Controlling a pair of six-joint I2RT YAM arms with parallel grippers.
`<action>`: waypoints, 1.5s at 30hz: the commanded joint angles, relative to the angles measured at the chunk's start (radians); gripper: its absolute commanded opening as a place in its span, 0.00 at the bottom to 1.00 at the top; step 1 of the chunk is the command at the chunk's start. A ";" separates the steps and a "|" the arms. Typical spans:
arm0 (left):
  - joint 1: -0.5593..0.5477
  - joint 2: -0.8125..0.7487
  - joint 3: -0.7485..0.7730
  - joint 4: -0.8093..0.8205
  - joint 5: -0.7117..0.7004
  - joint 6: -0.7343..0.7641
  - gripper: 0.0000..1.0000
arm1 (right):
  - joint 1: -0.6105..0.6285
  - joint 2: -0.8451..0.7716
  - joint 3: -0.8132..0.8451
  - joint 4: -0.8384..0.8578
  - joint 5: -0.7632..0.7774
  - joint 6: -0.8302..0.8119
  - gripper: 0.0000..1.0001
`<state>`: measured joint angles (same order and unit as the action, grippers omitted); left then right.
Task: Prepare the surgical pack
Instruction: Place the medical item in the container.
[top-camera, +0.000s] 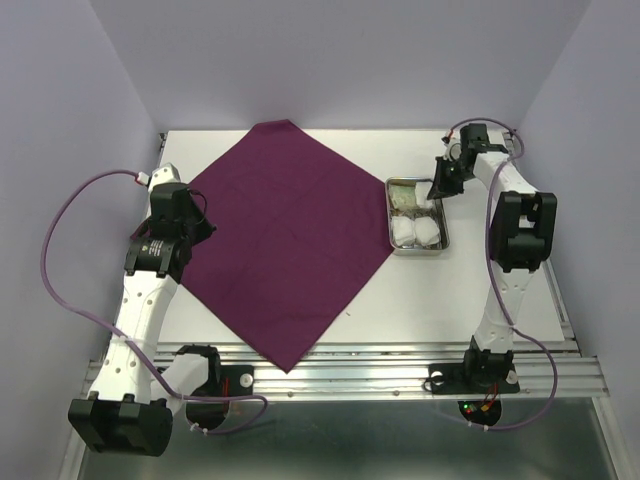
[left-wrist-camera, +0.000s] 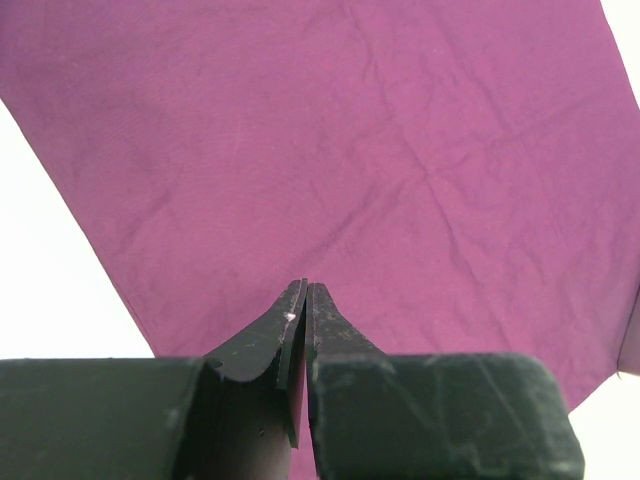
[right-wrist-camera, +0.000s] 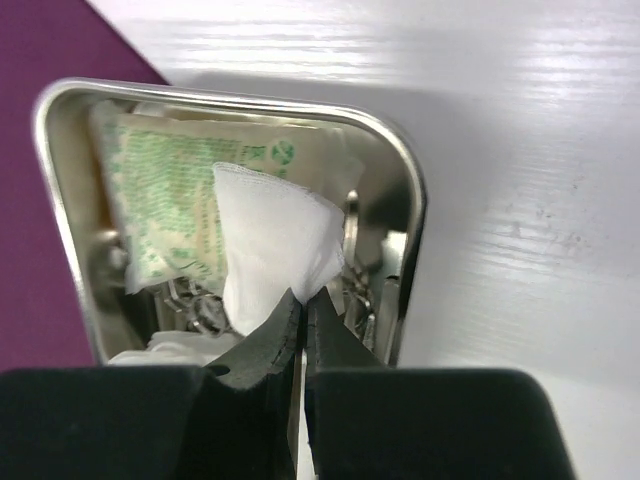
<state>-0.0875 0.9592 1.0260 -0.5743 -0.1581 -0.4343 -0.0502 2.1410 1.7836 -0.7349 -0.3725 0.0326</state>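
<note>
**Pack spread flat; right arm at tray**

Purple surgical pack (top-camera: 285, 245) lies flat as 1 diamond at the centre of the top view, right corner just beside the steel tray (top-camera: 389, 225). Over its left edge, the left gripper (left-wrist-camera: 305, 290): jaws pressed together, nothing visible between them. At the tray's upper end, the right gripper (right-wrist-camera: 303, 298) pinches 1 white gauze pad (right-wrist-camera: 275, 240). A green-printed packet (right-wrist-camera: 165, 195) lies behind it.

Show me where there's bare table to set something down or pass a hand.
Widest: bare table bordered by the purple cloth, the steel tray and the right arm. A smaller triangle lies between cloth and left arm. Crowded: the tray, full, with the right gripper holding a gauze pad over it.
</note>
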 joint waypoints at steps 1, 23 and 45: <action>0.008 0.004 0.049 0.008 -0.012 0.008 0.15 | -0.007 0.031 0.046 -0.024 0.096 -0.011 0.01; 0.008 0.019 0.062 0.013 0.002 -0.001 0.15 | -0.007 0.010 0.040 0.011 0.110 0.039 0.25; 0.008 -0.002 0.052 0.011 0.011 -0.001 0.15 | -0.007 -0.133 0.056 0.014 0.156 0.084 0.32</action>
<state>-0.0875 0.9863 1.0428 -0.5755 -0.1490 -0.4347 -0.0517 2.0525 1.8053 -0.7494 -0.2230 0.1055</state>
